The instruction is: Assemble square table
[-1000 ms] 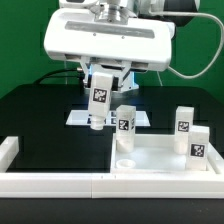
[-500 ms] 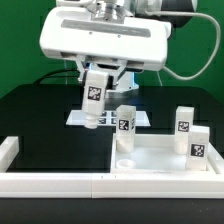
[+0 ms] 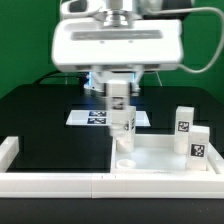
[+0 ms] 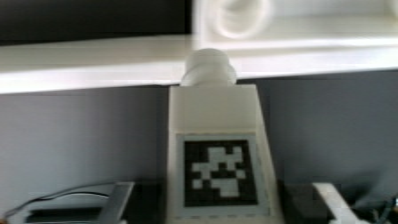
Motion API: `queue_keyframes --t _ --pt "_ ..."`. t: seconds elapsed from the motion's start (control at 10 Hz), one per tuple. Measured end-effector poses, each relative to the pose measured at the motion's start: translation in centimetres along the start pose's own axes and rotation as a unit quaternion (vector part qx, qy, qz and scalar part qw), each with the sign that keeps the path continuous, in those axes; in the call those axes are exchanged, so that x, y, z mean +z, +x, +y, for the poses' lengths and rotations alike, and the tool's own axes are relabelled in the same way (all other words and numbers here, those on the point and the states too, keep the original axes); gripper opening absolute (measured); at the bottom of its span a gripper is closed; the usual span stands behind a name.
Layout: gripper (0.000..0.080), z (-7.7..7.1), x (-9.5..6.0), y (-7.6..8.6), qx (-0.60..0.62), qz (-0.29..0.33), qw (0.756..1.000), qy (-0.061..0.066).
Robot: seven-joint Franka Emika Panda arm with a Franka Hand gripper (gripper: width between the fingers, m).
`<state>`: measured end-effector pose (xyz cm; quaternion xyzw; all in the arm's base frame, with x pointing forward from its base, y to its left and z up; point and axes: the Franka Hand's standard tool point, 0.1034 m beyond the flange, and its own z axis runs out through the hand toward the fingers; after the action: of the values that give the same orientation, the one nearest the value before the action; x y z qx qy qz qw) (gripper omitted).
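My gripper is shut on a white block leg, held upright above the left part of the white square tabletop. Right behind and below the held leg, another tagged leg stands on the tabletop. Two more legs stand at the tabletop's right side. A round corner socket shows near the front left corner. In the wrist view the held leg sits between both fingers, tag facing the camera, its round peg pointing toward the tabletop rim.
The marker board lies on the black table behind the tabletop, on the exterior view's left. A long white border rail runs along the front edge, with a raised end at the left.
The gripper has carried the leg toward the exterior view's right, from over the marker board to over the tabletop's left part. The leg has gone from tilted to upright.
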<state>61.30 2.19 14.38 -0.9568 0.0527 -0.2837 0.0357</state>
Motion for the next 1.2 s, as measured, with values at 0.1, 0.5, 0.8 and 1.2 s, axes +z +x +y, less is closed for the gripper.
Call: queue_keyframes --t 0.1,0.5,0.8,1.2 --pt "0.029 -1.3 0.2 0.4 0.002 -0.01 1.0 0.0" --pt "0.029 0.2 0.5 0.0 -0.009 -0.008 1.0 -0.014" --pt "0.029 1.9 2.3 -1.8 -0.017 -0.01 0.999 -0.027" --pt "0.029 2.1 3.3 -2.8 -0.019 -0.01 0.999 -0.032"
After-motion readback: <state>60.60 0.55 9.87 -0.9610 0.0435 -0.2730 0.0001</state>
